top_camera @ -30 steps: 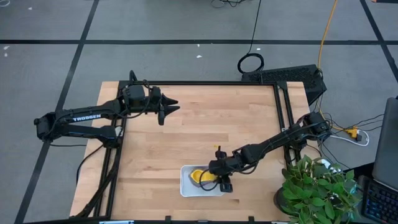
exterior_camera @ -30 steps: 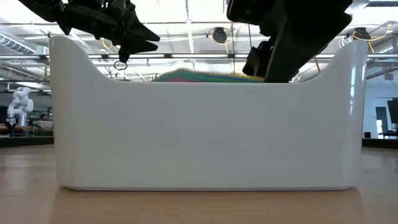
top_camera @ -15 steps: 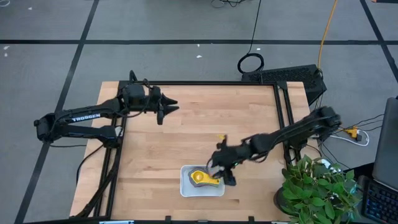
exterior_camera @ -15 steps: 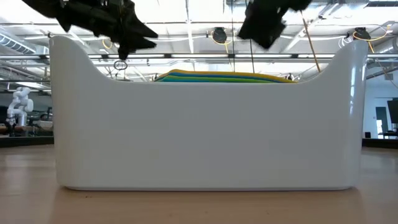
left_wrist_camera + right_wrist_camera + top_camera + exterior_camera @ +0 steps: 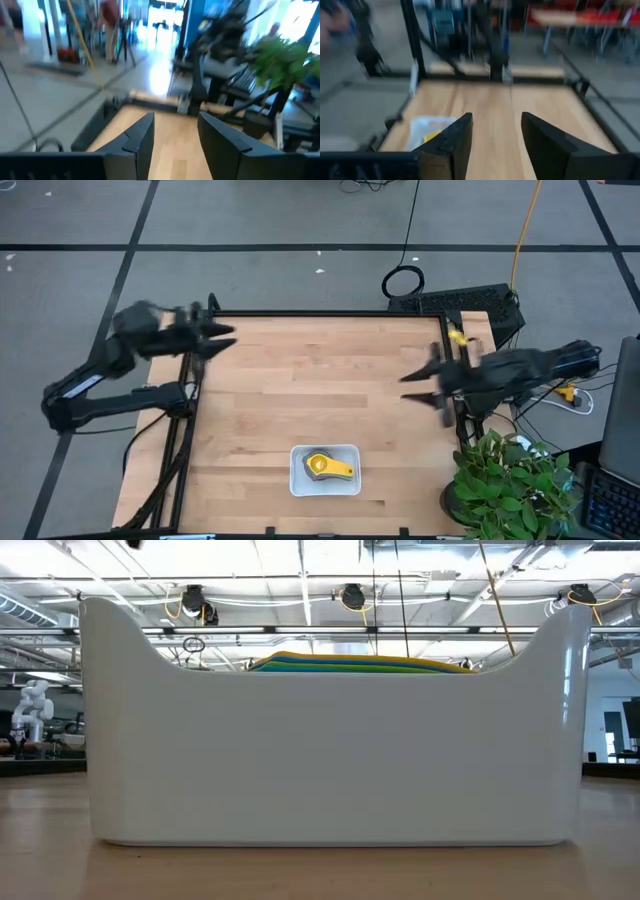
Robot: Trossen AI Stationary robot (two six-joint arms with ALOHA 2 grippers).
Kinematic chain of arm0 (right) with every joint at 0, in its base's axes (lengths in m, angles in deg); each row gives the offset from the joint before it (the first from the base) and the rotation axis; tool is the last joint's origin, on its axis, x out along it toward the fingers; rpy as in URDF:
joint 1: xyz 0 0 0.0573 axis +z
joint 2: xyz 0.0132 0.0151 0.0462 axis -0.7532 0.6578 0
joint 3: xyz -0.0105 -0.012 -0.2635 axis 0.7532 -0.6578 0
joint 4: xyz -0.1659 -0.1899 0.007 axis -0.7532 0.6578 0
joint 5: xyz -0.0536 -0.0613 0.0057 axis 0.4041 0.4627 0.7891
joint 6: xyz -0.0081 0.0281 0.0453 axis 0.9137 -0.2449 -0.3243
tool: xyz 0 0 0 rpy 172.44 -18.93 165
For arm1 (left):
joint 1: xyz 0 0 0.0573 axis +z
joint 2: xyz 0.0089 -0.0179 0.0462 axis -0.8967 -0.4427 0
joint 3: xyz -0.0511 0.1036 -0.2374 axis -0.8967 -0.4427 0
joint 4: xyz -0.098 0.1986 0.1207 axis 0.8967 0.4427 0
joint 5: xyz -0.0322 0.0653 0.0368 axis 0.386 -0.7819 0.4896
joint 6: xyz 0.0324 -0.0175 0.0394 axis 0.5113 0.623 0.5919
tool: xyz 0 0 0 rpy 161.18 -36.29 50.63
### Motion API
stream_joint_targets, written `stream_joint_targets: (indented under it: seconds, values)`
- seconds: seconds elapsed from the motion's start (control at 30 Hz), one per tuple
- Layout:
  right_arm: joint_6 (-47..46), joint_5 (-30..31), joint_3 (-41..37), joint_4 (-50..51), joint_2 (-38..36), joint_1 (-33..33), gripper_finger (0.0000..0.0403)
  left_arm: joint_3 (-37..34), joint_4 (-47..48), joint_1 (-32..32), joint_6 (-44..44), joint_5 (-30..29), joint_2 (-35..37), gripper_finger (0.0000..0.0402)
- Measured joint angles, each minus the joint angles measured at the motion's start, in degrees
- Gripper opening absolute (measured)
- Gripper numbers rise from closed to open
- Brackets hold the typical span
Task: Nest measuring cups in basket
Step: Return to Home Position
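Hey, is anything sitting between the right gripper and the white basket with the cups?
Nothing visible does. In the high view only bare tabletop lies between the open right gripper and the basket, which holds the nested measuring cups, yellow on top. The left gripper hangs by the table's far left edge.

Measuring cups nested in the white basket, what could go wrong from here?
The basket sits near the table's front edge; a bump might push it off. The nested measuring cups rise above the dip in its wall; a low pass could clip them. The right gripper, fingers open, hangs near the plant and might brush leaves; the left gripper is at the far left corner.
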Motion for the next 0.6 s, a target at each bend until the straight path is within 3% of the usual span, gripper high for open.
stream_joint_targets:
  seconds: [0.3, 0.47, 0.6]
  values:
    - [3.89, -0.07, -22.75, -20.57, -29.14, 0.0, 0.0158, -8.41, 1.25, -1.05, -2.92, -2.86, 17.18, 0.0152]
    - [5.77, 0.01, -32.25, -28.79, -39.08, 0.0, 0.0157, -16.07, 0.27, -1.05, -4.32, -2.95, 21.31, 0.0152]
    - [7.9, -0.13, -36.56, -28.27, -43.97, 0.0, 0.0157, -21.59, -3.26, -1.05, -3.86, -2.96, 22.23, 0.0152]
